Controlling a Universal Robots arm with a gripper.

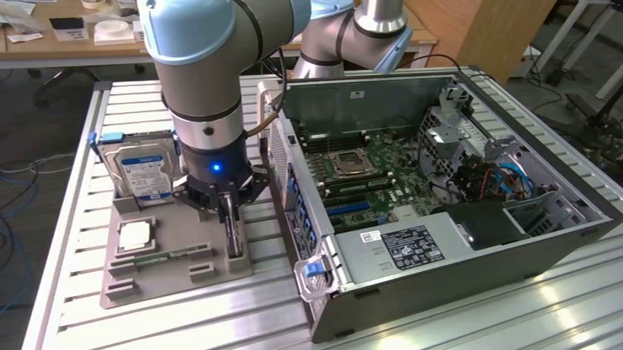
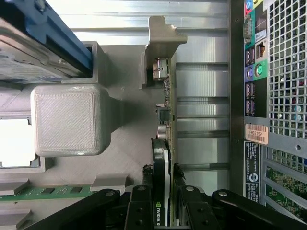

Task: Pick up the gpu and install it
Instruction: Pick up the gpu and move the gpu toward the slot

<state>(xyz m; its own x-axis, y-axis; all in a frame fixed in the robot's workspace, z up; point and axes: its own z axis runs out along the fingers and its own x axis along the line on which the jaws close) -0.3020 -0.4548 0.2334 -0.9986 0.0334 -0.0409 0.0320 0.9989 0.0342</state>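
Observation:
The gpu (image 1: 233,237) stands on edge in a slot of the grey holder (image 1: 175,281), at the side nearest the computer case. My gripper (image 1: 227,213) reaches straight down onto its upper edge. Seen edge-on in the wrist view, the gpu (image 2: 163,143) shows a black cooler on one face, a thin green board on the other, and its silver bracket at the far end in a grey post (image 2: 160,43). My gripper (image 2: 162,181) has one black finger (image 2: 143,201) pressed to each face and is shut on the card, which still sits in its slot.
The open computer case (image 1: 545,240) lies at the exterior view's right, motherboard (image 1: 365,175) facing up, and its rear panel (image 2: 268,96) is close beside the gpu. The holder also carries a hard drive (image 1: 144,171), a processor (image 1: 134,235) and a memory stick (image 1: 165,257).

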